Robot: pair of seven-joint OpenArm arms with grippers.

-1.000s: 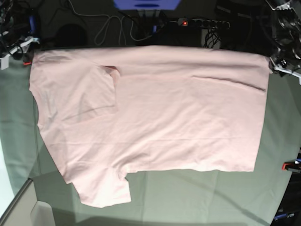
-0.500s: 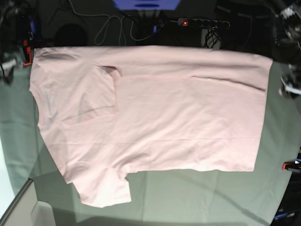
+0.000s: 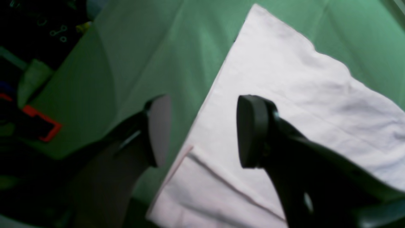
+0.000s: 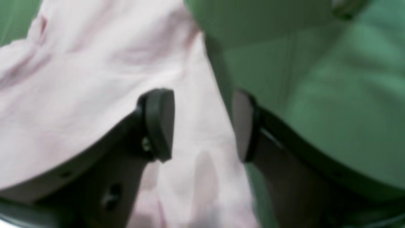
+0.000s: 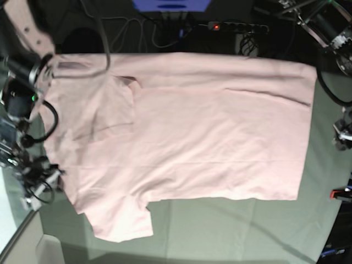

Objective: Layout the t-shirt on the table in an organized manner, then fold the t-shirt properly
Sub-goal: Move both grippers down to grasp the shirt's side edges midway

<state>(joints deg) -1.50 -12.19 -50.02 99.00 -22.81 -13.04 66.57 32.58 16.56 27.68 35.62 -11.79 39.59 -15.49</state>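
Observation:
The pale pink t-shirt [image 5: 209, 137] lies spread flat on the table [image 5: 236, 231], one sleeve folded in at the upper left and the other sticking out at the bottom left. No lettering shows. My right gripper [image 4: 202, 125] is open, hovering over the t-shirt's [image 4: 95, 79] left edge, with pink cloth and green table [image 4: 332, 95] below the gap. In the base view its arm [image 5: 25, 104] reaches down the left side. My left gripper [image 3: 202, 131] is open above the t-shirt's [image 3: 300, 95] right edge, holding nothing; in the base view it [image 5: 342, 135] sits at the far right.
A red-and-black clamp [image 5: 341, 193] grips the table's right edge and shows again as clamp [image 3: 41, 122]. Behind the table lie a power strip [image 5: 236, 26] and loose cables [image 5: 132, 30]. A pale box corner [image 5: 47, 250] sits at the bottom left.
Both arms have come away from the far corners toward the near side: the right arm down the shirt's left edge, the left arm down its right edge. The shirt has not shifted.

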